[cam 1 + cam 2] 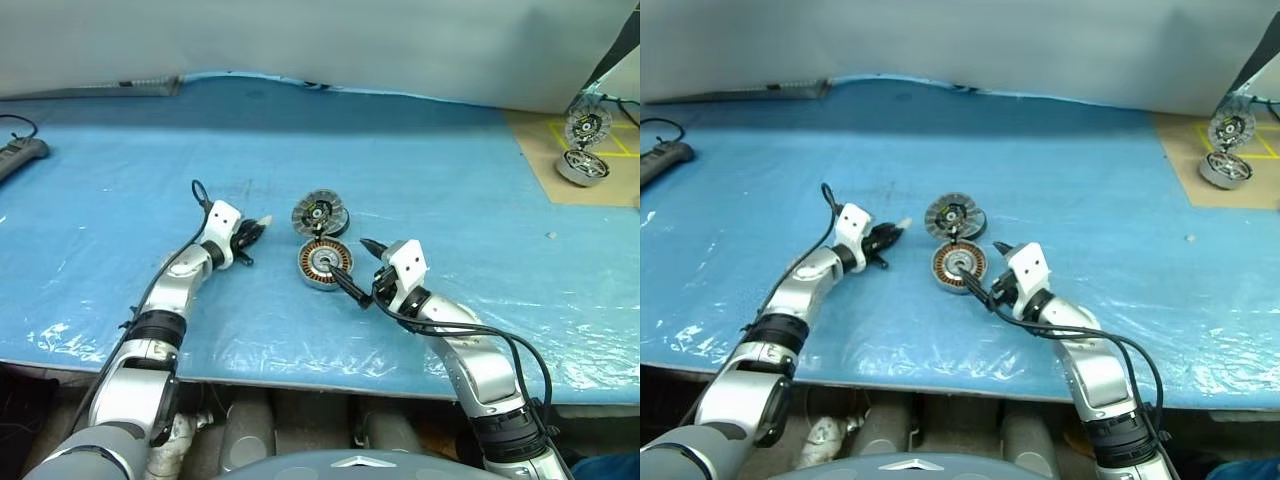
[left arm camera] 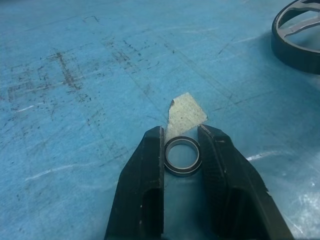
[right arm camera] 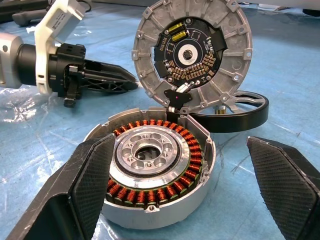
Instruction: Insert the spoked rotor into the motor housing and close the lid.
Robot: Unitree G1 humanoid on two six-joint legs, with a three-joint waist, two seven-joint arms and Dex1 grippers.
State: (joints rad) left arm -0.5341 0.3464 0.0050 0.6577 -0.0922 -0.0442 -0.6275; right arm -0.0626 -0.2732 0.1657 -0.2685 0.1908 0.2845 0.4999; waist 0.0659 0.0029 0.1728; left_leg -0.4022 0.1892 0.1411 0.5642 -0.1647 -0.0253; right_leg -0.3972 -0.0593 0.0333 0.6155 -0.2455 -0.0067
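The left gripper (image 2: 182,150) pinches a small washer (image 2: 183,156); the right gripper (image 3: 182,190) gapes wide, empty. The rotor (image 3: 239,116), thin, stiff and probably light, suits a rim grasp.

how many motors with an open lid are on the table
2. One motor housing lies mid-table between the grippers, its lid swung up behind it. A second motor sits on the brown board at the table's far right corner. None looks hidden.

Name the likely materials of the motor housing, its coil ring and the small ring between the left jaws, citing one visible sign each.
Motor housing: probably cast aluminium, matte silver-grey.
Coil ring: copper wire, glossy reddish-orange strands.
Small ring: seemingly steel, bright inner face, dark rim.
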